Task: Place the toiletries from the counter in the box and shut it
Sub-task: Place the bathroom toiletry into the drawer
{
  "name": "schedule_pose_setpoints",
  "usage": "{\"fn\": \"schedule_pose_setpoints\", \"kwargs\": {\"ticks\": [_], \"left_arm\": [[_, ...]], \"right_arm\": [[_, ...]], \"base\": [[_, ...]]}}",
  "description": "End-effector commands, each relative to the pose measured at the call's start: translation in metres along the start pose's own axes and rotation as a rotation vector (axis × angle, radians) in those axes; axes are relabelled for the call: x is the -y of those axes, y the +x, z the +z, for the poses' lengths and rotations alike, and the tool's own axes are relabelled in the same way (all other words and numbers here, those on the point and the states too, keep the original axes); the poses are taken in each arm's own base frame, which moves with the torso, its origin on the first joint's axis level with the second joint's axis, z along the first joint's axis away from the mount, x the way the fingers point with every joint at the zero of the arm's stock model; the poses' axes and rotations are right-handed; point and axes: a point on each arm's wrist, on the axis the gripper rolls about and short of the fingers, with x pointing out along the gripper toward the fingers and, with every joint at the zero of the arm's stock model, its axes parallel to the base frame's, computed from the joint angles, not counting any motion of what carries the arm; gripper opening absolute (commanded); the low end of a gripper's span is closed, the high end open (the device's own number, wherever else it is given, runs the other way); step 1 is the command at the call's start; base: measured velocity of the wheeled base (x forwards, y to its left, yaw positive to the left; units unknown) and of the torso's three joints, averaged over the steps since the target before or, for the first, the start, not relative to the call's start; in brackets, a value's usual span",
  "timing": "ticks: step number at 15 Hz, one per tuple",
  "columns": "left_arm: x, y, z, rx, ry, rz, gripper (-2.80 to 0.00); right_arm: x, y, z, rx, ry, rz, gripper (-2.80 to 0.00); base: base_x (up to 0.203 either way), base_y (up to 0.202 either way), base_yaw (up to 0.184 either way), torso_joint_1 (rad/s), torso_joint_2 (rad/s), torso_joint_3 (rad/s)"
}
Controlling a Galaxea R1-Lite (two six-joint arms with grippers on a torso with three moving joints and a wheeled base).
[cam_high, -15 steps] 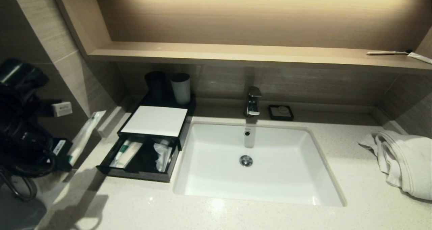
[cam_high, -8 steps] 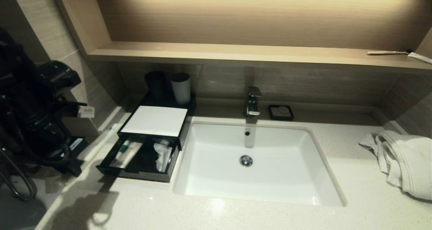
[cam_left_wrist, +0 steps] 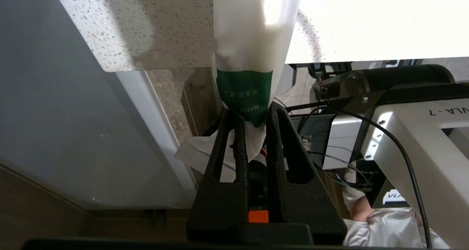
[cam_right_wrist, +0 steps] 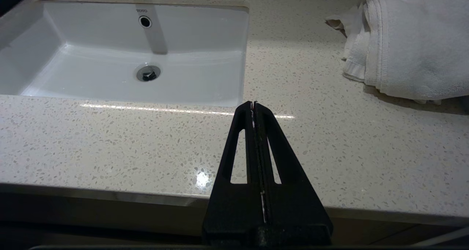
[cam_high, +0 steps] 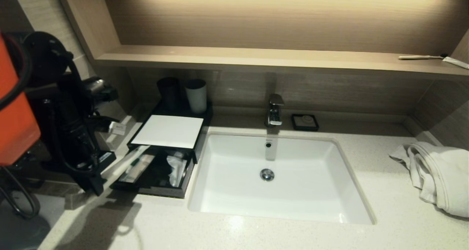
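Note:
The black box with a white lid [cam_high: 167, 131] stands left of the sink, its drawer [cam_high: 154, 173] pulled open. Inside lie a white-and-green packet [cam_high: 136, 168] and a clear plastic packet [cam_high: 176, 168]. My left gripper [cam_high: 102, 173] is just left of the drawer, shut on the green end of a long white dental-kit packet [cam_left_wrist: 244, 96]. The packet [cam_high: 122, 161] slants from the gripper over the drawer's left edge. In the left wrist view the gripper [cam_left_wrist: 251, 118] pinches the packet. My right gripper [cam_right_wrist: 253, 105] is shut and empty over the counter's front edge.
A white sink [cam_high: 278, 176] with a faucet [cam_high: 274, 110] fills the middle. Two cups [cam_high: 196, 95] stand behind the box. A black soap dish [cam_high: 305, 122] sits by the faucet. A white towel [cam_high: 438, 175] lies at the right. A toothbrush [cam_high: 421, 57] rests on the shelf.
My left arm has swung right and down toward the open drawer, carrying the dental-kit packet with it. The packet now reaches over the drawer's left edge.

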Motion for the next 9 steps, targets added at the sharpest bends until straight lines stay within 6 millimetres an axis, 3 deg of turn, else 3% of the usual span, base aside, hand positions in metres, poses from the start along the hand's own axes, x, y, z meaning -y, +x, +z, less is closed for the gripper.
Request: {"fn": "schedule_pose_setpoints", "kwargs": {"ticks": [1, 9], "left_arm": [[-0.001, 0.008, 0.011, -0.039, -0.001, -0.003, -2.8], [0.001, 0.02, 0.036, -0.079, 0.01, -0.006, -2.8]], "right_arm": [[0.0, 0.0, 0.0, 0.0, 0.0, 0.001, -2.8], [0.0, 0.0, 0.0, 0.0, 0.0, 0.001, -2.8]], "base": [[0.0, 0.0, 0.0, 0.0, 0.0, 0.0], [0.0, 0.0, 0.0, 0.0, 0.0, 0.0]]}}
